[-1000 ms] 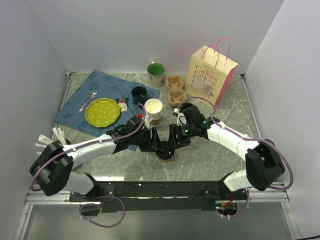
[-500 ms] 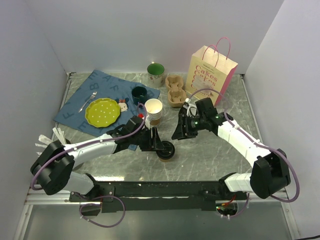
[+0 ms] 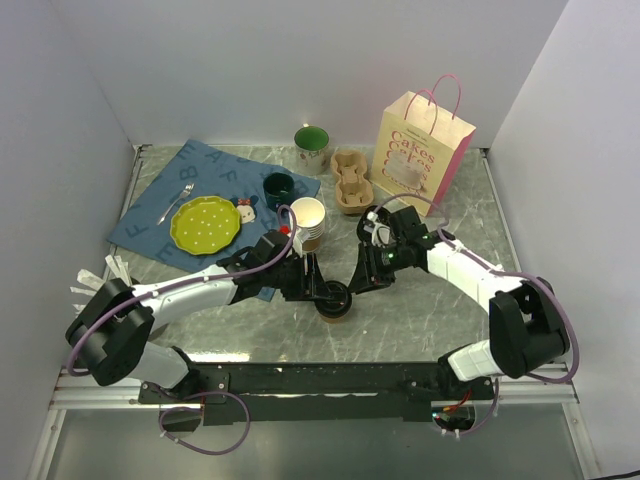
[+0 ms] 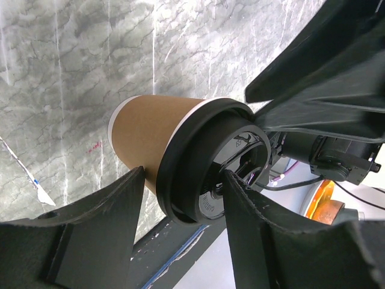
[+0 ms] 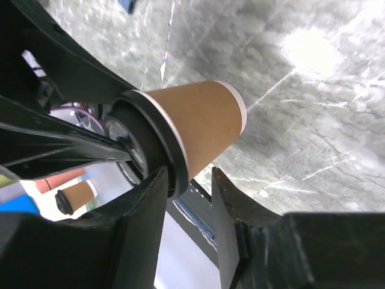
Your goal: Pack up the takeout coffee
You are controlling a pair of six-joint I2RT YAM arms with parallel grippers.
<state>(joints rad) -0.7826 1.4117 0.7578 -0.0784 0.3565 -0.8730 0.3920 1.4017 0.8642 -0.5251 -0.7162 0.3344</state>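
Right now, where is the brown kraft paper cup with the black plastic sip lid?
Top view: the cup stands centre-front on the marble table, between the left gripper and right gripper, near the stacked lidless cups.

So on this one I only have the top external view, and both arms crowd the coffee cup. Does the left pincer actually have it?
Observer: In the left wrist view, the left pincer brackets the takeout coffee at its black lid. Its fingers sit one on each side, apparently gripping.
Operator: And the right one?
Observer: The right wrist view shows the right pincer with its fingers apart. The lid's rim dips between the tips, but contact is unclear.
Operator: Is the lid on properly?
Observer: Yes, in the left wrist view it sits evenly round the cup's rim.
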